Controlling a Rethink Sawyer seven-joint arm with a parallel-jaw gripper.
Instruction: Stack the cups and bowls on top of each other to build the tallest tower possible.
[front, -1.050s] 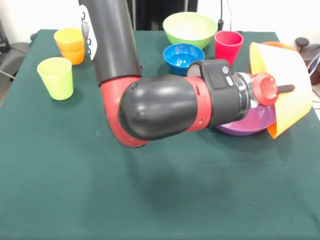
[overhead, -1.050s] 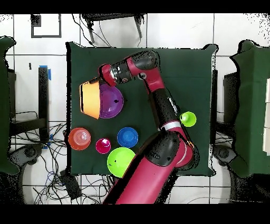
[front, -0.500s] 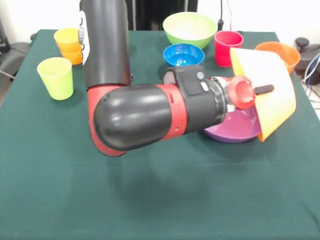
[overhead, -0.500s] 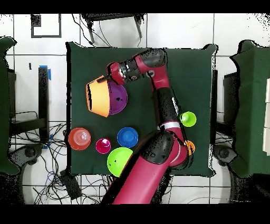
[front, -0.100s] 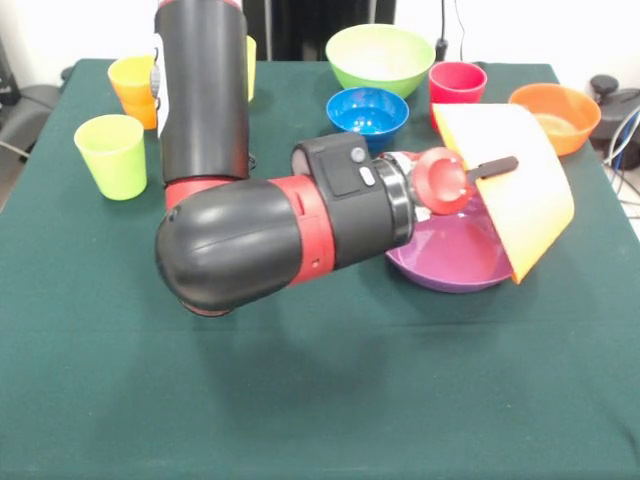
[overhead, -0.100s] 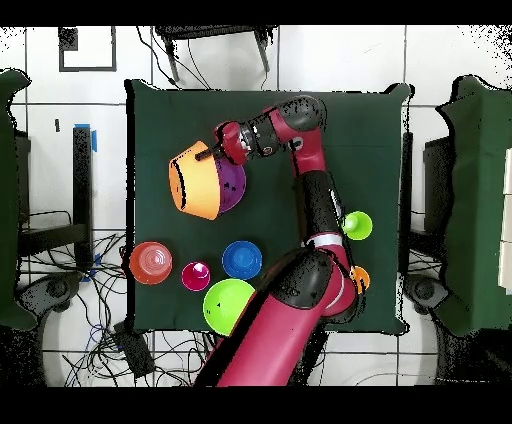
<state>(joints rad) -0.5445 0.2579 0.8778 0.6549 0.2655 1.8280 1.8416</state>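
My gripper (front, -0.100s: 492, 167) is shut on the rim of the very large orange-yellow bowl (front, -0.100s: 515, 195), holding it tilted on its side, opening toward the arm. The bowl hangs over the right part of the large purple bowl (front, -0.100s: 450, 258), which rests on the table. From overhead, the orange bowl (overhead, -0.100s: 195, 183) overlaps the purple bowl (overhead, -0.100s: 236, 186), with the gripper (overhead, -0.100s: 208, 154) at its upper rim. Behind stand the light green bowl (front, -0.100s: 380, 55), small blue bowl (front, -0.100s: 367, 108), red-pink cup (front, -0.100s: 457, 88) and small red-orange bowl (front, -0.100s: 553, 115). A lime green cup (front, -0.100s: 110, 155) and an orange cup (front, -0.100s: 135, 90) stand far left.
The arm's bulky black and red elbow (front, -0.100s: 250, 245) hangs low over the green tablecloth (front, -0.100s: 330, 400) in the middle. A pale yellow cup (front, -0.100s: 249, 62) peeks out behind the upright arm link. The table's right edge runs close to the red-orange bowl.
The gripper has carried the tilted orange-yellow bowl leftward in the front view, farther over the purple bowl, uncovering the small red-orange bowl behind. The elbow swung left and lower.
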